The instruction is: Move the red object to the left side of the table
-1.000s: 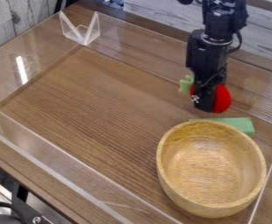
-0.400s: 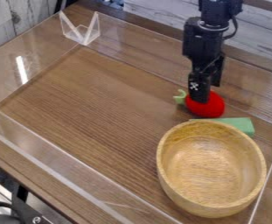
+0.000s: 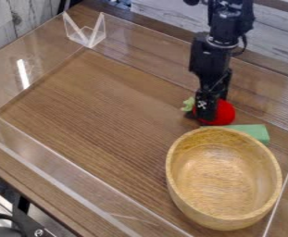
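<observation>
Red fruit (image 3: pixel 217 113) on right part of counter (image 3: pixel 96 97), green tuft toward the left, just above the wooden bowl (image 3: pixel 224 180) in view and beside the flat green piece (image 3: pixel 250 132). Black gripper (image 3: pixel 208 104) comes down over the fruit from the top, overlapping it, jaws apart; can't tell if they touch it. Clear holder (image 3: pixel 87 31) near top left.

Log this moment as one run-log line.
gripper: at the red object, grasp unclear | red object: behind wooden bowl, beside green piece | move left: not done
</observation>
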`<state>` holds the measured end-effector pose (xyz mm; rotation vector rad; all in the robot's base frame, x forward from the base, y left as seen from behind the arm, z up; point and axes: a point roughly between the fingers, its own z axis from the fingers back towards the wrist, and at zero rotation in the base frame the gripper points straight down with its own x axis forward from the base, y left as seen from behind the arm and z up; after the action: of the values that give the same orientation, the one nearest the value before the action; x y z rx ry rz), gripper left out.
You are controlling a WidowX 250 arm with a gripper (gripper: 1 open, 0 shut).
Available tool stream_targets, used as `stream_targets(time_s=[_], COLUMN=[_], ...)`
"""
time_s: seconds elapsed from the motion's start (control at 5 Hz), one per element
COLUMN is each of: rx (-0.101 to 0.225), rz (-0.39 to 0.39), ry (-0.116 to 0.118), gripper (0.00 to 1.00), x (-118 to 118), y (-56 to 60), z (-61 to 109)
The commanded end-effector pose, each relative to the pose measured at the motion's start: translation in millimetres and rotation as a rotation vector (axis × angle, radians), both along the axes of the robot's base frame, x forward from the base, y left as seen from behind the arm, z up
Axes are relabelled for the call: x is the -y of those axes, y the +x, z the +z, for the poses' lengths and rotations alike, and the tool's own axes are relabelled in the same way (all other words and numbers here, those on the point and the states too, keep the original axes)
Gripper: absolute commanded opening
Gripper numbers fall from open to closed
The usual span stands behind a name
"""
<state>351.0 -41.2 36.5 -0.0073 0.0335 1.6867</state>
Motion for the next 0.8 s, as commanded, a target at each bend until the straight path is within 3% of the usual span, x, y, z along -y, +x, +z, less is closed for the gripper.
stream_targets(time_s=[0.0, 0.2, 0.4, 0.6], rx=[0.057, 0.052, 0.05, 0.058], rz=[-0.025, -0.035, -0.046, 0.022], ry=[0.006, 0.001, -0.041, -0.071], gripper=[0.0, 0.0, 0.0, 0.0], x=[5, -7, -22, -44], y=[1.5, -6.2, -13.6, -10.2], z=[20.5, 30.4, 57.6, 78.6])
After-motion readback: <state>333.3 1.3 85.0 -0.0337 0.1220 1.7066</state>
